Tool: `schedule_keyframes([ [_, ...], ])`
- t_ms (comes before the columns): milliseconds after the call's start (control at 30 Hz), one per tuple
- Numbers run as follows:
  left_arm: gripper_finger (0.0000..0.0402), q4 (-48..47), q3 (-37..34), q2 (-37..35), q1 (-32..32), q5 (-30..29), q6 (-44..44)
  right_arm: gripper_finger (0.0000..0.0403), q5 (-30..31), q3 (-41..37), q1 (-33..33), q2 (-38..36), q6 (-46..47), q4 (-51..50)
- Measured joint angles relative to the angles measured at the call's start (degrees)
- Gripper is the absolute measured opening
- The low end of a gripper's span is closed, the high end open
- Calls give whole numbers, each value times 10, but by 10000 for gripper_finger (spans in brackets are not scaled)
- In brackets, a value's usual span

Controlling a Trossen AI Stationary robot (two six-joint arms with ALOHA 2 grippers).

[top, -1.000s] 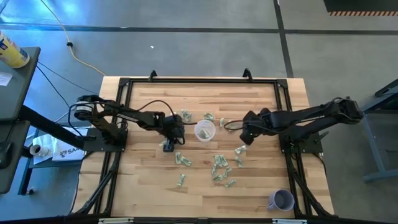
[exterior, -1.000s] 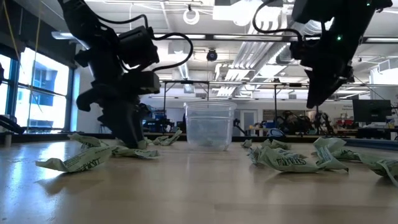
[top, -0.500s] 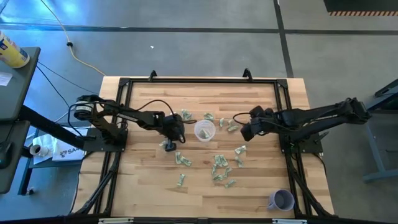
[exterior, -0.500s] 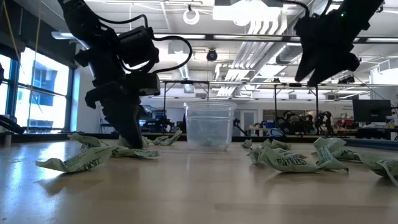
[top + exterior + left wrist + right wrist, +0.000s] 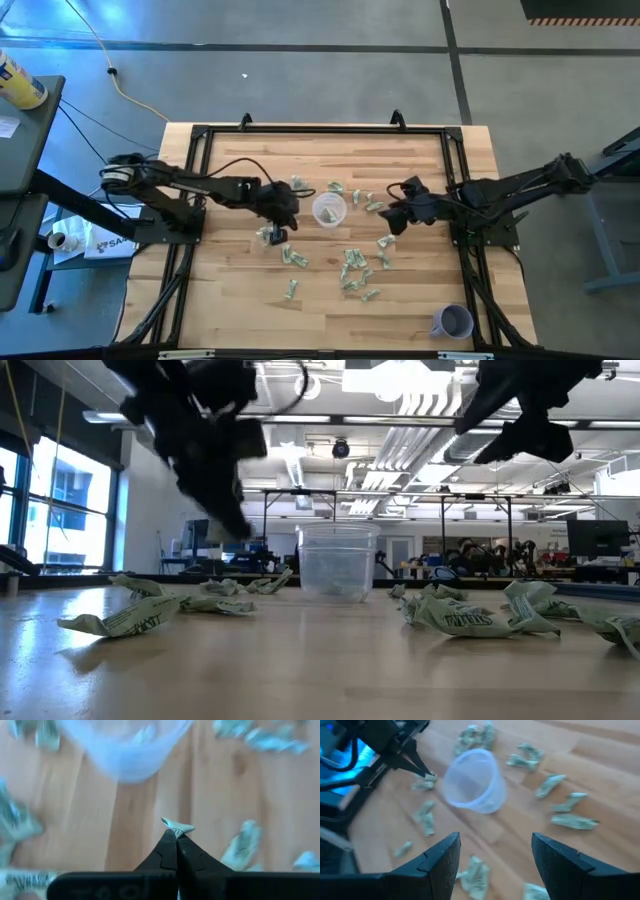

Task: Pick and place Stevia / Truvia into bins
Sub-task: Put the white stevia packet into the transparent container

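Observation:
Green and white Stevia packets [image 5: 354, 270] lie scattered on the wooden table, around the clear cup [image 5: 329, 210] that stands upright at its middle. My left gripper [image 5: 272, 232] hangs just left of the cup, above the table, shut on one crumpled packet [image 5: 177, 826]. That gripper and its packet [image 5: 425, 782] also show in the right wrist view. My right gripper [image 5: 495, 862] hovers open to the right of the cup [image 5: 472, 780], high over the packets, with nothing between its fingers. My left gripper pinches a small crumpled packet between its two fingers, at their free ends [image 5: 176, 840]. A bit of the paper [image 5: 179, 826] sticks out past the tips. The fingers slant down from the table's left side. The packet is lifted clear of the table.
An opaque lavender cup [image 5: 453, 321] stands near the front right corner. More packets lie behind the clear cup [image 5: 300, 186] and to its right [image 5: 372, 203]. Black frame rails [image 5: 320, 128] run along the table's edges. Bare wood lies at the front left.
My left gripper has taken hold of a packet on the table left of the cup and risen with it, so the packet now hangs clear. My right gripper has risen, rolled about its own line and tipped toward level, staying open.

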Motion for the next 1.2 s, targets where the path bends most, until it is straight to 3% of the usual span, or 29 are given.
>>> schedule_keyframes([
  [267,24,-61,56,-68,-125,-113,-28,236,-31,0,52,0,76,26],
  [600,24,-54,118,-86,-238,-226,-83,236,-35,0,136,22,181,27],
  [867,24,-22,168,-86,-275,-256,-99,236,-86,0,156,96,217,91],
  [1200,28,-4,207,-86,-242,-267,-123,236,-100,0,154,125,144,102],
])
